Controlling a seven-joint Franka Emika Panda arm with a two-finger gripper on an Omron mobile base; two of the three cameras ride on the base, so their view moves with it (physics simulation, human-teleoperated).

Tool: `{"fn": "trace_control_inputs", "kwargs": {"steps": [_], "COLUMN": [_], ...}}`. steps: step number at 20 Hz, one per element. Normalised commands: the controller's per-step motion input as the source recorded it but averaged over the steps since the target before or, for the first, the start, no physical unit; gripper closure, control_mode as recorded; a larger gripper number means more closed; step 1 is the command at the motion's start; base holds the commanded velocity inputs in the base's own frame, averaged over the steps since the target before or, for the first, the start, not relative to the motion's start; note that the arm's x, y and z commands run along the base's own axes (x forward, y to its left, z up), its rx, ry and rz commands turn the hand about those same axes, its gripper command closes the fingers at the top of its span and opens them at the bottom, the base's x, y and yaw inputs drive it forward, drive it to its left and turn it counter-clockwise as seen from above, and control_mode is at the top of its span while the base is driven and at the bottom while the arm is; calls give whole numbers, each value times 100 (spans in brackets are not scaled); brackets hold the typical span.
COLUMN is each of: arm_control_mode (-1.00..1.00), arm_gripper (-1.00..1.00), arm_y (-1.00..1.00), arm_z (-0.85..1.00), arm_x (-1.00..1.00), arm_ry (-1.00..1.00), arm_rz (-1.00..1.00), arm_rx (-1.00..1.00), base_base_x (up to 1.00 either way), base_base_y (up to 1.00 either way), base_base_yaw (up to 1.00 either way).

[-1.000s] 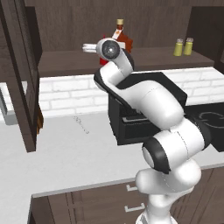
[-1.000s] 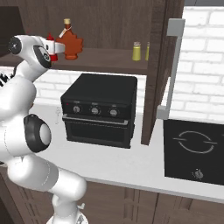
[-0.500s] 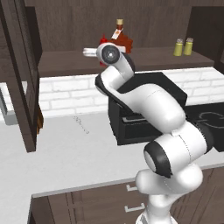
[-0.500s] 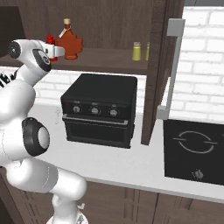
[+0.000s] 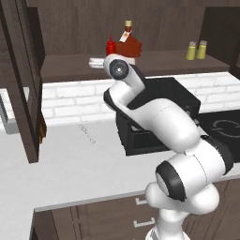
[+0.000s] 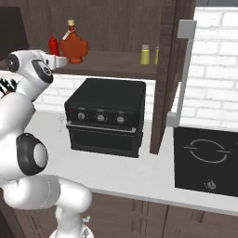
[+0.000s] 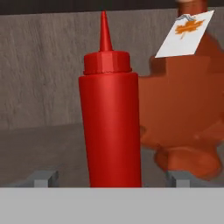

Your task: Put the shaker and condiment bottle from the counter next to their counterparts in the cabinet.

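Standing upright on the cabinet [image 5: 61,70] shelf, the condiment bottle [image 7: 111,118] sits between the two fingers [image 7: 43,178], which are spread wide apart with a clear gap on either side of it in the hand view; they grip nothing. Its long axis runs straight up, nozzle on top, and it lies directly ahead of the fingers, so my reading is that the next move depends on drawing the hand straight back along its own line without tipping the bottle. Just to the bottle's right, and partly behind it, is the amber maple-leaf bottle [image 7: 188,113], its counterpart; whether the two touch I cannot tell, since the red body overlaps it. Further right along the shelf, well apart, the two yellow-green shakers [image 5: 196,49] stand side by side, so that half of the task looks done. In the right base view one of them is partly cut off by the cabinet door. The bottle's foot is hidden at the bottom of the hand view. Below, the pale table [image 5: 70,164] carries a black oven [image 6: 104,116].
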Motion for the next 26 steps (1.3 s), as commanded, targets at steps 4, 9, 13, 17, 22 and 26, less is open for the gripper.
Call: {"fn": "trace_control_inputs", "kwargs": {"steps": [4,9,13,17,22,26], "arm_control_mode": [-100,-100,-100,-100,-100,-100], "arm_gripper": [-100,-100,-100,-100,-100,-100], "arm_y": [5,6,2,0,0,0], "arm_z": [1,3,23,30,28,28], "arm_x": [-47,-60,-65,-76,-92,-82], "arm_ry": [-6,-6,-4,-6,-8,-1], "arm_rz": [0,0,0,0,0,0], "arm_rx": [0,1,2,5,8,12], "base_base_x": [0,0,0,0,0,0], "base_base_y": [0,0,0,0,0,0], "base_base_yaw": [0,0,0,0,0,0]}}
